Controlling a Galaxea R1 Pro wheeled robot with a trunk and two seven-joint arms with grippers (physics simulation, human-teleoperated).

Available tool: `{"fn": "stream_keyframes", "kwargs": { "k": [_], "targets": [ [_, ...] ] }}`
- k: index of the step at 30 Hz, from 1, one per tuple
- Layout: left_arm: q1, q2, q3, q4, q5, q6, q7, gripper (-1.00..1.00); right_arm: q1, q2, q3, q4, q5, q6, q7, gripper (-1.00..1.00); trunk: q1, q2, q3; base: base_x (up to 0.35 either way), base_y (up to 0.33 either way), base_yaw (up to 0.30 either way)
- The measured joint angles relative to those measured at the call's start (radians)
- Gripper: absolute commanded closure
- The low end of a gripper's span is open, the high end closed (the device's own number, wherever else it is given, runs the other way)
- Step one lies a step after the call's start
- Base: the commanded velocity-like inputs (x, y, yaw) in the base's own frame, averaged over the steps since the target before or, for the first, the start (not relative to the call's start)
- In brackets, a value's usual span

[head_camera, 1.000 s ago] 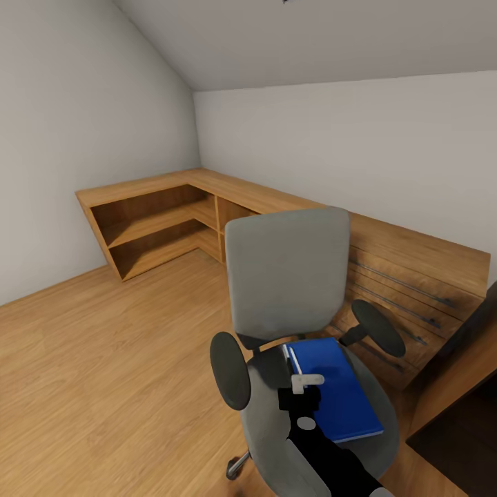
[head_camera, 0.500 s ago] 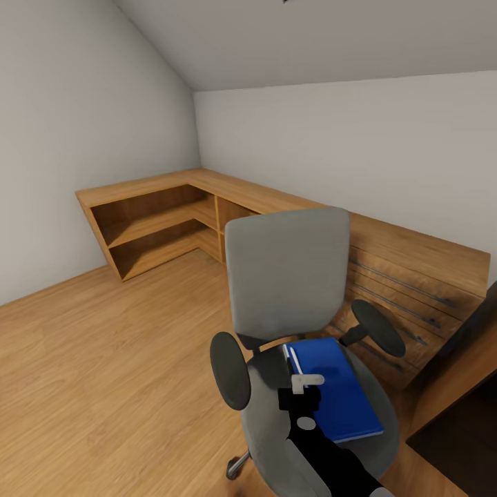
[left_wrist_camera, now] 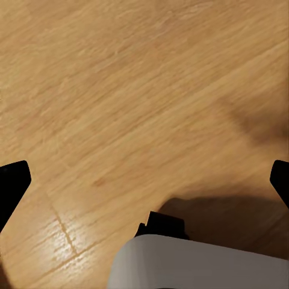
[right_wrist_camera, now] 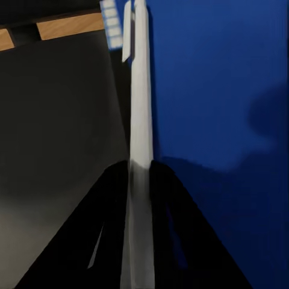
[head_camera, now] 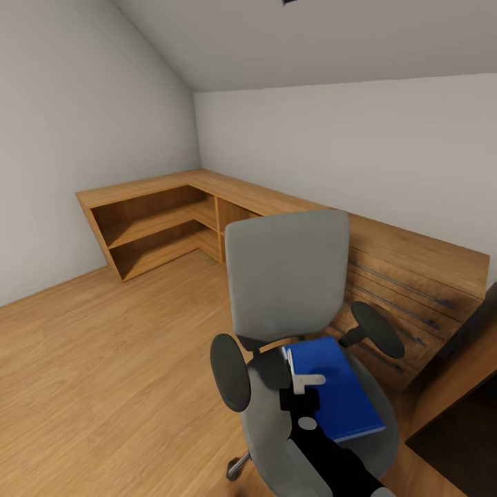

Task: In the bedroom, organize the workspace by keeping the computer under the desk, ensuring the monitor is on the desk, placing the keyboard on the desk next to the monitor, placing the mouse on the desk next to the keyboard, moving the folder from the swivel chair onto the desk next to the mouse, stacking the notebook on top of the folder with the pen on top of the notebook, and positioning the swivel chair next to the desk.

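Right gripper (head_camera: 306, 382) is closing narrowly on the white pen at the edge of the folder (head_camera: 338, 393); in the right wrist view its two dark fingers (right_wrist_camera: 108, 241) are pinching that pale strip, with blue cover alongside. The folder is lying flat on the seat of the swivel chair (head_camera: 286, 276), between the black armrests. It is likely light, thin and somewhat flexible, with a smooth cover, so an edge grip may let it sag or slip; holding near the middle of the long side seems safest. Left gripper (left_wrist_camera: 144, 180) is hanging wide apart above the wooden floor (head_camera: 103, 359), holding nothing.
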Motion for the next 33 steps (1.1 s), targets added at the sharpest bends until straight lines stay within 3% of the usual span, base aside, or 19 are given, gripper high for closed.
{"fn": "stream_keyframes", "kwargs": {
  "k": [14, 27, 33],
  "targets": [
    [0.000, 0.000, 0.000, 0.000, 0.001, 0.000, 0.000, -1.00, 0.000, -0.008, 0.001, -0.002, 0.001, 0.000, 0.002, 1.00, 0.000, 0.000, 0.000, 0.000, 0.000, 0.000],
    [0.000, 0.000, 0.002, 0.000, 0.001, 0.000, 0.000, -1.00, 0.000, -0.014, 0.000, -0.006, -0.011, 0.000, -0.003, 1.00, -0.050, 0.091, 0.041, 0.000, 0.000, 0.000],
    [0.000, 0.000, 0.002, 0.001, 0.001, 0.000, 0.000, -1.00, 0.001, -0.039, 0.001, -0.053, -0.015, 0.023, -0.002, 1.00, -0.073, 0.133, 0.059, 0.000, 0.000, 0.000]
  ]
}}
